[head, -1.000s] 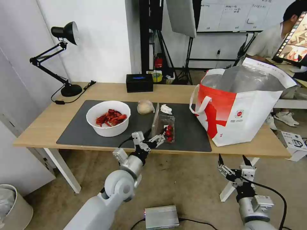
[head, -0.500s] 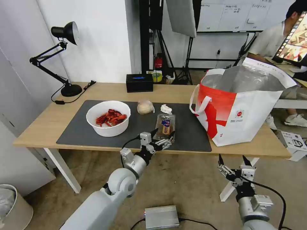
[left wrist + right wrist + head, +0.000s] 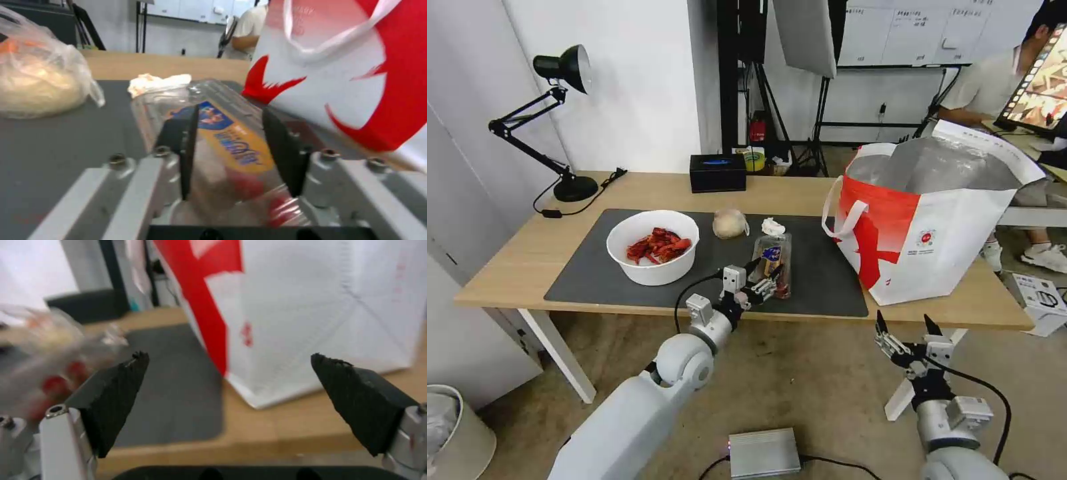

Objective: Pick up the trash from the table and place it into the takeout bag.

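Your left tool (image 3: 766,283) sits at the front edge of the tabletop (image 3: 527,253), its two black fingers (image 3: 189,146) still apart and closing over the clear clamshell tray (image 3: 772,263). In the left wrist view the tray (image 3: 222,140) runs away from the tool between the pads, label up, red bits at the near end. It lies on the dark grey mat (image 3: 594,277), near the tabletop's front edge and roughly at its middle.

Just beyond the tray's far end lies the crumpled tissue (image 3: 772,227), with the wrapped beige lump (image 3: 730,223) beside it towards the left edge. The white bowl of red shells (image 3: 654,247) stands on the mat's left half, well apart from the tray.

The takeout bag (image 3: 934,227) stands upright and open at the tabletop's right end, foil lining showing, its near corner close to the front edge.

Your right tool (image 3: 908,339) is a little above table height in front of the tabletop's front edge, by the bag's near corner, fingers spread wide, holding nothing.
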Tool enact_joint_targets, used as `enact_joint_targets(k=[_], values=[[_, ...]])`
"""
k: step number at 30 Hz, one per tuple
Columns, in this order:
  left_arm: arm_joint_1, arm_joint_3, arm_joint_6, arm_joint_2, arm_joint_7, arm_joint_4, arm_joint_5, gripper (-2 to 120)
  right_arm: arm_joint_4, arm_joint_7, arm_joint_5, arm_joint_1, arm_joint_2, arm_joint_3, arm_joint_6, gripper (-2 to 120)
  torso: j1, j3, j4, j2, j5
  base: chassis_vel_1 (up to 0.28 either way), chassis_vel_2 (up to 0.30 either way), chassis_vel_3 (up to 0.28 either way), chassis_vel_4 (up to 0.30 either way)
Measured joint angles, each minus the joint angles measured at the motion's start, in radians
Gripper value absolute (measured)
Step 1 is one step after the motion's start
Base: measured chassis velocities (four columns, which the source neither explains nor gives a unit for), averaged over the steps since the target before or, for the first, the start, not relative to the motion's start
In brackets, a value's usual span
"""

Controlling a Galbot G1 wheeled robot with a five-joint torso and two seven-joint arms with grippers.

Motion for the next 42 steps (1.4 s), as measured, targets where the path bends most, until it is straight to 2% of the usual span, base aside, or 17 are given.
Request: enact_joint_targets(k=[2,3,5,7,10,25,35,42], values=[[0.000,-0.004,0.007,0.004,0.000,0.003,0.022,29,0.004,-0.004,0.040,0.019,-0.007,-0.015,-0.002,94,0.000,0.000,0.0001,0.000,0.0000,0.000,0.000,0.000,0.000],[0.000,-0.004,0.007,0.004,0.000,0.003,0.022,29,0.004,-0.004,0.040,0.019,-0.007,-0.015,-0.002,94,0.000,0.000,0.0001,0.000,0.0000,0.000,0.000,0.000,0.000],[0.003,-0.005,0.013,0.009,0.001,0.003,0.032,18,0.006,-0.005,0.087,0.045,-0.013,-0.032,-0.009,97,0.000,0.000,0.0001,0.000,0.0000,0.000,0.000,0.000,0.000],[0.004,-0.005,0.015,0.010,0.001,0.003,0.036,15,0.007,-0.005,0.109,0.055,-0.016,-0.036,-0.017,99,0.000,0.000,0.0001,0.000,0.0000,0.000,0.000,0.000,0.000],[0.003,0.001,0.016,0.014,0.006,0.005,0.047,1,0.008,-0.001,0.200,0.092,-0.034,-0.041,-0.051,100,0.000,0.000,0.0002,0.000,0.0001,0.000,0.000,0.000,0.000],[-0.014,0.037,0.016,0.006,0.018,0.022,0.094,0,-0.019,0.082,0.496,0.258,-0.089,-0.076,-0.173,100,0.000,0.000,0.0000,0.000,0.0001,0.000,0.000,0.000,0.000],[-0.017,0.041,0.013,0.000,0.019,0.038,0.119,0,-0.099,0.185,0.654,0.383,-0.064,-0.149,-0.238,100,0.000,0.000,0.0000,0.000,0.0001,0.000,0.000,0.000,0.000],[-0.014,0.034,0.010,0.000,0.018,0.043,0.120,0,-0.159,0.217,0.692,0.462,-0.036,-0.179,-0.261,100,0.000,0.000,0.0001,0.000,0.0000,0.000,0.000,0.000,0.000]])
